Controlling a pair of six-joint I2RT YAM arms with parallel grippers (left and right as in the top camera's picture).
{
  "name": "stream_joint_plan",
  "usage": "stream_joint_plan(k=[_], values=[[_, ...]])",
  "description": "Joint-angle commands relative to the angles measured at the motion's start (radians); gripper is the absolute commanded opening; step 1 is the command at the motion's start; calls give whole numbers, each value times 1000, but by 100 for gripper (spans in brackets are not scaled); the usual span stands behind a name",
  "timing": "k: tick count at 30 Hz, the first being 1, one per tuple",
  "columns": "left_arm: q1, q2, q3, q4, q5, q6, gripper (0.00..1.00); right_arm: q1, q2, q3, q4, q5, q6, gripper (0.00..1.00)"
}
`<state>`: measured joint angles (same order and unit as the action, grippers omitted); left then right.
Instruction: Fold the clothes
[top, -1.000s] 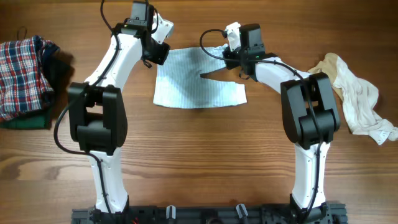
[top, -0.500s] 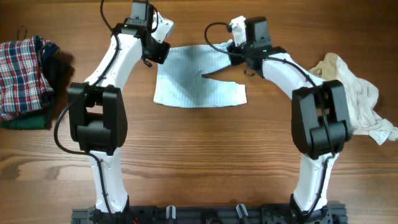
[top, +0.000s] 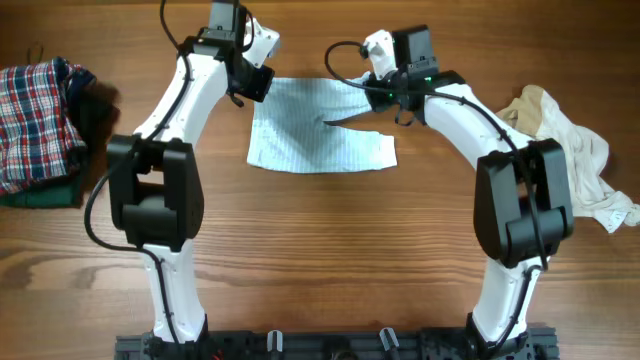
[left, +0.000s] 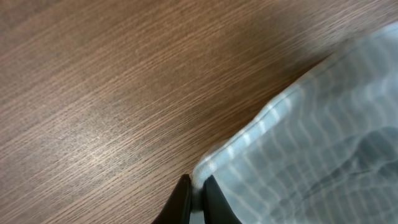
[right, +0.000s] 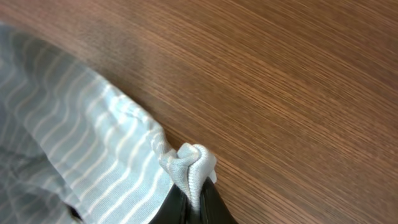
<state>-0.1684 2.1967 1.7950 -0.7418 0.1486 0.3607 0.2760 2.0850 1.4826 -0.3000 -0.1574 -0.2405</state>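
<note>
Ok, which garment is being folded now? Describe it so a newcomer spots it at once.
On the wooden table, look at the far middle. The pale striped garment lies spread out there, each far corner pinched in shut jaws. Its neighbours, the plaid pile and the cream heap, are crumpled.

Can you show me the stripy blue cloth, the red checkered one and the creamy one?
Pale blue-and-white striped soft garment (top: 310, 145): overhead view, middle of its flat panel.
Red-and-blue plaid crumpled garment (top: 35, 115): overhead view, top of the bundle.
Cream crumpled soft garment (top: 595, 160): overhead view, middle of the heap.

Left tool (left: 196, 190) tight on striped garment (left: 311, 143) corner
</note>
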Motion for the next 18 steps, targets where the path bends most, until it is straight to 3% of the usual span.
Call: stream_joint_plan(k=[1,18], values=[[-3,-52,-2,-13,27,-2,4,33,-37,15,-11,-24,-76,4],[-3,-60,-2,-183,72,-1,4,47,-100,15,-197,-16,-76,4]])
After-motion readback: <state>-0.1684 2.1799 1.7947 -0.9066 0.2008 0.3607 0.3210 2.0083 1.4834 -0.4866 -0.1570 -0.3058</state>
